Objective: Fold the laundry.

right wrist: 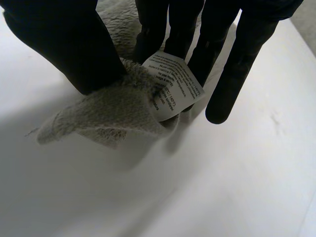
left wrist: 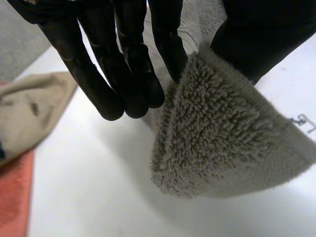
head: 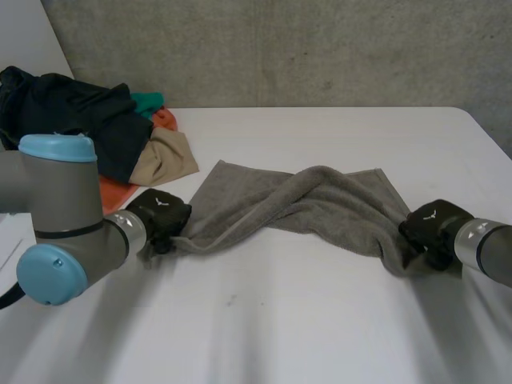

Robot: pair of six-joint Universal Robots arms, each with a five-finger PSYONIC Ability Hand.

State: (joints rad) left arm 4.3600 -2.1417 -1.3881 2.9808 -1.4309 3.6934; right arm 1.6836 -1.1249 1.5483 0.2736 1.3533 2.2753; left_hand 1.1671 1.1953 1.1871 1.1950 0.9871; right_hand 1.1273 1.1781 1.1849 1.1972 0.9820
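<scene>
- Grey terry towel (head: 312, 204) lies across the middle of the white table (head: 320, 320) with one twist along its length. Each of its two near corners is in a hand.
- The left hand (head: 160, 214) has the towel's left near corner. In the left wrist view the cloth is pinched between the straight fingers (left wrist: 128, 74) and the thumb, and the loose tip hangs below the fingertips, just above the table.
- The right hand (head: 432, 228) grips the opposite near corner, the one with the white care label (right wrist: 173, 84). The thumb is on one side of the cloth and the fingers on the other, while one finger stands free beside the label.
- Holding the towel by its corners looks deliberate: with both ends gripped, the arms can draw it taut and lay it flat.
- The twist probably has to come out first. One end seems turned over relative to the other, so a fold made now would likely trap a ridge in the middle.
- A pile of clothes (head: 80, 120) in dark, teal, orange and tan sits at the table's far left, beyond the left hand. As far as the head view shows, it is clear of the towel, which leaves room to work.
</scene>
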